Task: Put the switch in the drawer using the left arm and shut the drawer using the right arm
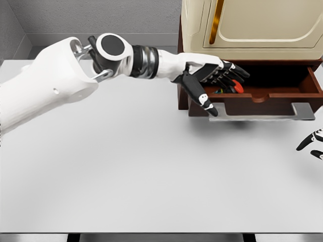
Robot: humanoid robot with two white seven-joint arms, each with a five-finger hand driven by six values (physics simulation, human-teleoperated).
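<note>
Head view, left hand (214, 75) fingers spread over open drawer (262, 96), switch (237, 86) just beneath fingertips; right hand (313, 143) state unclear

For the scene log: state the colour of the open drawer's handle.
Grey, a flat metallic-looking bar: the handle runs along the front of the brown drawer. The head view shows it.

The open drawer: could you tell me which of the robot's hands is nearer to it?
Left. The left hand reaches over the drawer; only the right hand's fingertips show, below it at the picture's right edge.
</note>
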